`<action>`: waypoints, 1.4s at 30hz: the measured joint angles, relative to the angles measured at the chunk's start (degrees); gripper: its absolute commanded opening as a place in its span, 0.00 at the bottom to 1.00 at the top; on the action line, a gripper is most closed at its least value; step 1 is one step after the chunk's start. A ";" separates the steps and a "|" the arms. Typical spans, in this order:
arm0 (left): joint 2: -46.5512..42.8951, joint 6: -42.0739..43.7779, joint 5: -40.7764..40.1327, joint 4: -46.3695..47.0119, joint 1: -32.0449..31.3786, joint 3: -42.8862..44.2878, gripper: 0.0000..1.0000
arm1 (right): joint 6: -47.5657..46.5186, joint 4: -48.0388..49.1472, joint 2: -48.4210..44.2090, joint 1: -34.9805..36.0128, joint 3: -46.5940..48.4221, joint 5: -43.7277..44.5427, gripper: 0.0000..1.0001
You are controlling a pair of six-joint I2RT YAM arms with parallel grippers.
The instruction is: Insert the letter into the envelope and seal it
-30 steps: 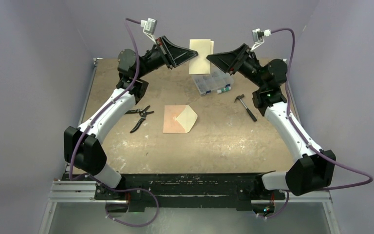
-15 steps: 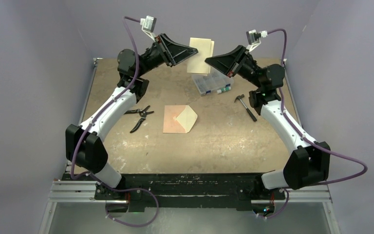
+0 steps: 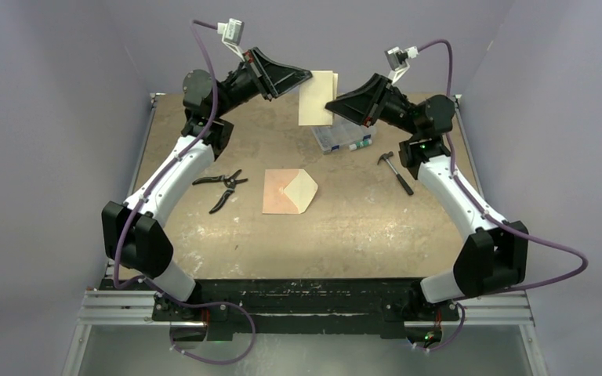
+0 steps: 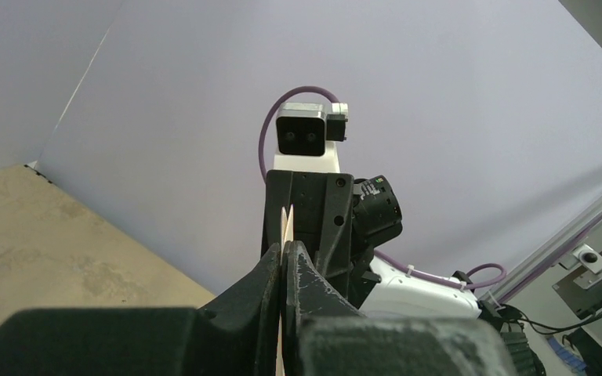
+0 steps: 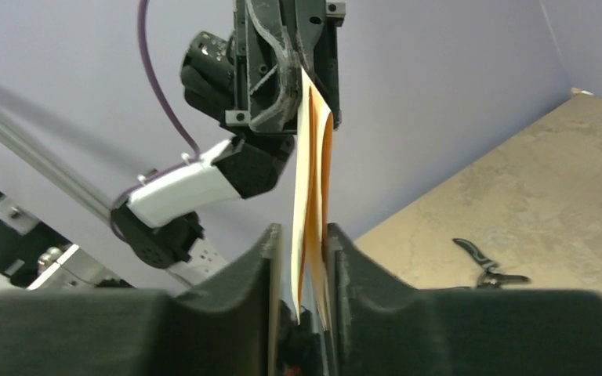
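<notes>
The letter (image 3: 317, 98), a folded cream sheet, hangs upright in the air over the far part of the table. My left gripper (image 3: 307, 76) is shut on its upper left edge; in the left wrist view the jaws (image 4: 284, 247) pinch the thin paper edge (image 4: 285, 223). My right gripper (image 3: 329, 106) is at the sheet's right edge. In the right wrist view its jaws (image 5: 306, 235) stand slightly apart with the letter (image 5: 311, 172) between them and a gap on the left. The envelope (image 3: 288, 192) lies flat mid-table, its flap open and pointing right.
Black pliers (image 3: 223, 186) lie left of the envelope. A hammer (image 3: 396, 171) lies to the right. A clear plastic parts box (image 3: 345, 135) sits under the raised letter. Purple walls close in behind and on both sides.
The letter now hangs slightly lower in the left gripper. The right gripper has moved left until its jaws straddle the letter's right edge.
</notes>
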 measured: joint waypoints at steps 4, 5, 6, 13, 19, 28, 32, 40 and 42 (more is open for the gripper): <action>0.00 0.83 -0.15 -0.96 0.00 0.00 0.00 | -1.60 -0.33 0.81 0.22 0.28 -1.60 0.52; 0.00 0.83 -0.24 -1.09 0.00 0.00 0.00 | -1.88 -0.39 0.92 0.42 0.28 -1.90 0.49; 0.00 0.83 -0.39 -1.16 0.00 0.00 0.00 | -2.05 -0.37 1.09 0.63 0.28 -2.21 0.47; 0.00 0.61 -1.77 -0.94 0.00 -0.02 0.00 | -1.86 0.79 2.58 3.19 0.72 -3.28 0.00; 0.00 0.83 -2.91 -1.03 0.00 -0.02 0.25 | -0.96 1.22 2.60 3.41 0.61 -1.53 0.00; -0.72 0.59 -1.84 -1.16 0.00 -4.00 0.15 | -0.85 0.87 2.25 3.41 0.52 0.63 0.00; -0.72 -0.20 -0.76 -1.07 0.00 -5.31 0.00 | -0.90 0.00 2.25 3.41 0.52 0.70 0.16; -0.98 0.42 0.50 -0.92 -0.07 -5.33 0.00 | -2.78 -5.09 1.07 3.28 0.35 3.82 0.73; -1.14 0.94 0.94 -1.29 -0.07 -5.33 0.00 | -2.78 -6.10 0.04 3.04 0.22 5.22 0.70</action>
